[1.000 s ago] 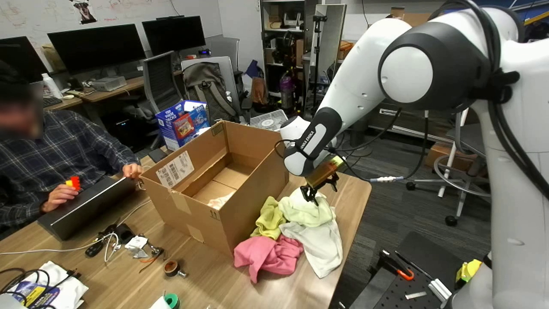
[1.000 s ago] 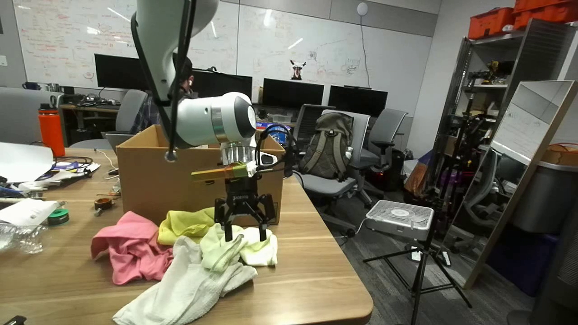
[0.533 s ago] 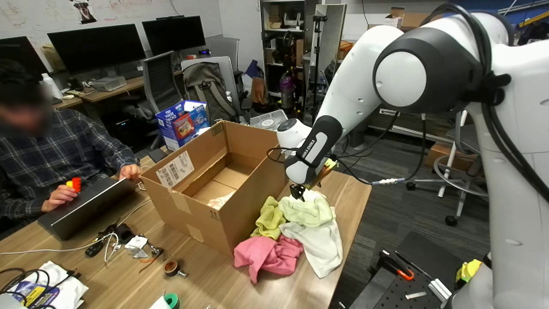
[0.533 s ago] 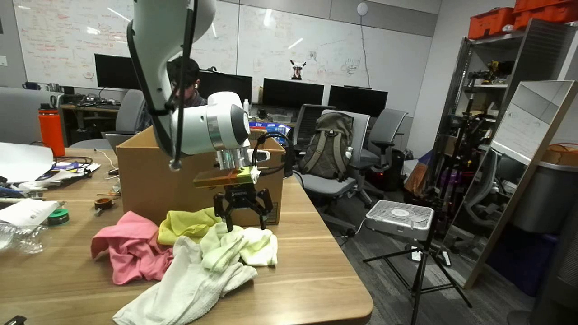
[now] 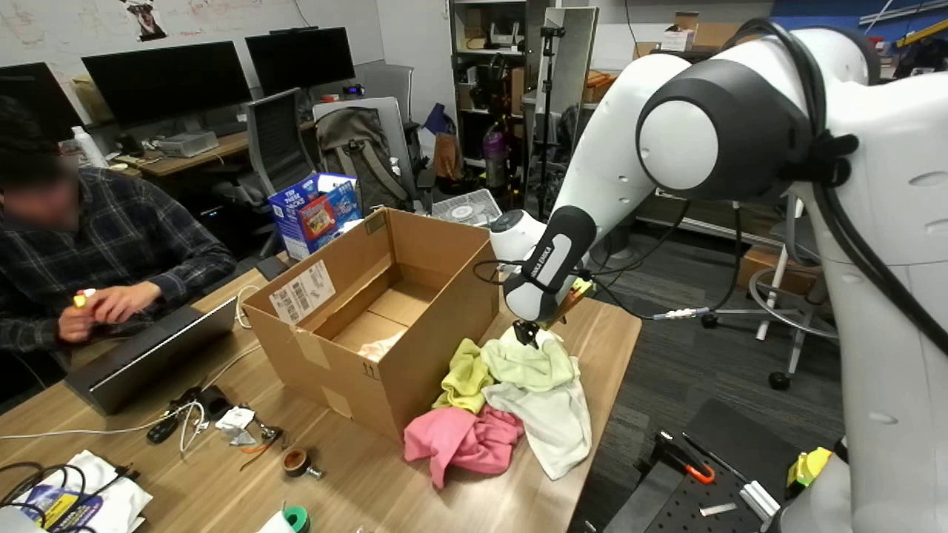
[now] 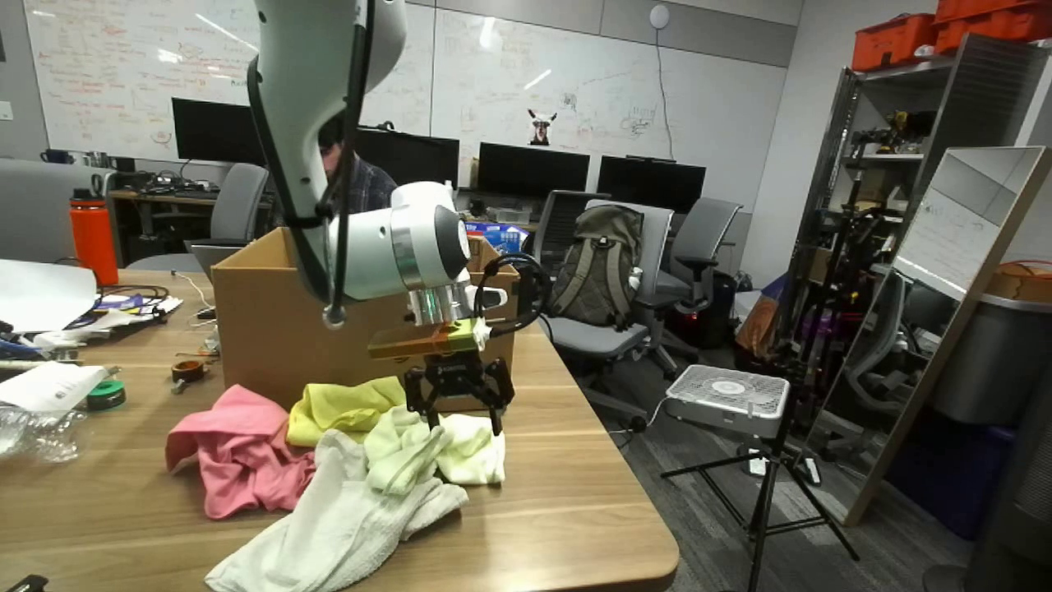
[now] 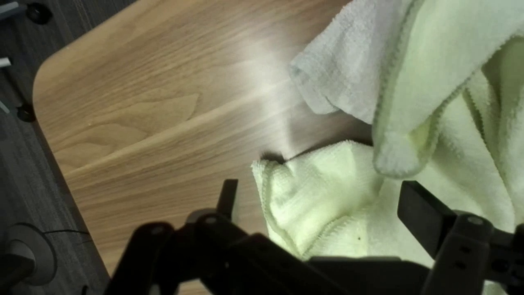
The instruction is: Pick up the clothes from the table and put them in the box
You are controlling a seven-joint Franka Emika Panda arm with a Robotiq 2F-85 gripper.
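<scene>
Fingers point(image 7: 423, 213) wide apart and released, I hang low above the worktop point(image 7: 135, 106). In the wrist view one finger is over the pale cloth point(image 7: 319, 196), and the other is over bare worktop, just beside that cloth's edge. Whether either tip touches anything, I cannot tell. Next to the pale cloth, and partly over it, comes the green cloth point(image 7: 434, 82); I cannot make out whether the two are really one piece. From under the green cloth the white cloth point(image 6: 345, 518) runs out, away from my fingers and toward the camera in an exterior view. The yellow cloth point(image 6: 341, 407) lies near my fingers, at the foot of the box point(image 5: 437, 348), and the pink cloth point(image 6: 242, 456) lies past it, farther from me. All of these are on the worktop, outside the box. The box itself stands near my fingers, open at the top, its rim higher than they are. Inside it, in an exterior view, I see a pale thing point(image 5: 379, 346), too little of it in sight to name. Across the box from my fingers a person point(image 5: 111, 237) sits behind a laptop point(image 5: 159, 359). Well apart from my fingers, out past the pink cloth, a brown roll point(image 6: 188, 372) and a green roll point(image 6: 105, 395) lie on the worktop, and beyond them stands an orange bottle point(image 6: 93, 238).
</scene>
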